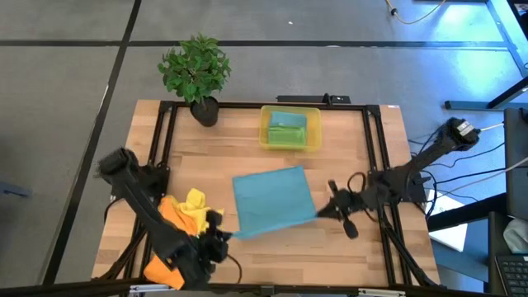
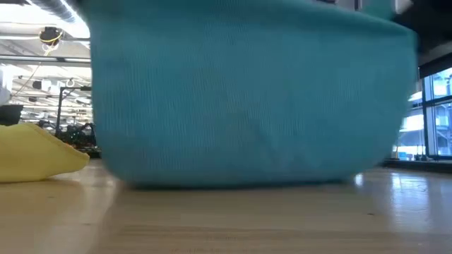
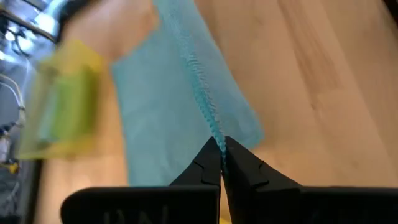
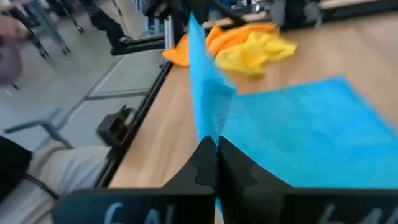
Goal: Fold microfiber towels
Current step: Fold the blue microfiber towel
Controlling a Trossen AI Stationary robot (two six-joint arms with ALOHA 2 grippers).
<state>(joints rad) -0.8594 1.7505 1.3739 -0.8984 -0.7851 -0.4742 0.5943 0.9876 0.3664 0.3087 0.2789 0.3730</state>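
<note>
Teal-blue towel is hanging over mid-table, its near edge being pinched at both corners: the left gripper and right gripper are each clamping it tight. Five towels are showing in all: one orange towel and one yellow towel are heaped beside the left arm, one green towel and one blue towel are sitting in the single yellow bin.

We've got the spread towel over mid-table between both grippers, the bin behind it, the plant back-left, and crumpled towels front-left.
</note>
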